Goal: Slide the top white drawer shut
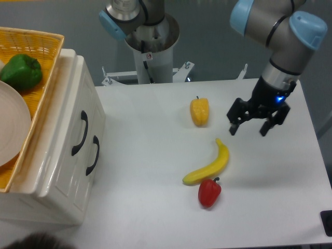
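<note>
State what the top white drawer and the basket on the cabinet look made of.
Top white drawer: probably glossy white plastic, since light glints along its rounded edges; its arched handle looks black plastic. Basket: yellow woven fibre or plastic strips, weave visible.
</note>
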Tool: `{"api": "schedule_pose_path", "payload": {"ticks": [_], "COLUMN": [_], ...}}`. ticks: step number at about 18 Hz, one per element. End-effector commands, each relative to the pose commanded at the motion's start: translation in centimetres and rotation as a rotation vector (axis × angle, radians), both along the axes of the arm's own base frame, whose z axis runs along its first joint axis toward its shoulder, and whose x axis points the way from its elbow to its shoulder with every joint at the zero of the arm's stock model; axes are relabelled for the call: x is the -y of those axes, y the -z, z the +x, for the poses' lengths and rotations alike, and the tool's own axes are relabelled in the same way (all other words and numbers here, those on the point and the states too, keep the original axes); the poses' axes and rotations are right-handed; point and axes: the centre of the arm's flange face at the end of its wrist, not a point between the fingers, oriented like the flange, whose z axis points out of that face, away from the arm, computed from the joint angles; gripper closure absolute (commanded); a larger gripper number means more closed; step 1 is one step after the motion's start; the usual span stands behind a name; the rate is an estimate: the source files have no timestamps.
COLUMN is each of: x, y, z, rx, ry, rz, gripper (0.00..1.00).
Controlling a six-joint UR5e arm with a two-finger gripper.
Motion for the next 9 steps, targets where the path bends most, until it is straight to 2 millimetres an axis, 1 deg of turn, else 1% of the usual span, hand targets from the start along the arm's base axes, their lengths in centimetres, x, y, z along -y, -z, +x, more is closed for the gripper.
{"api": "schedule_pose_path", "payload": {"ticks": [2, 4, 5, 7, 8, 9], "x": [1.2, 3.0, 4.0, 6.5, 8.3, 10.6], "y": [-0.2, -0.3, 0.0, 0.0, -0.1, -0.3], "z": [-0.4, -1.2, -1.7, -3.0, -4.2, -5.1], "rx": [-0.086, -0.148, -0.162, -0.176, -0.175, -0.169], "ry": [0.151, 0.291, 0.346, 0.419, 0.432, 0.432], "rz": [-0.116, -0.249, -0.319, -0.436, -0.471, -0.480], "gripper": [0.00, 0.00, 0.00, 0.00, 0.00, 0.00]}}
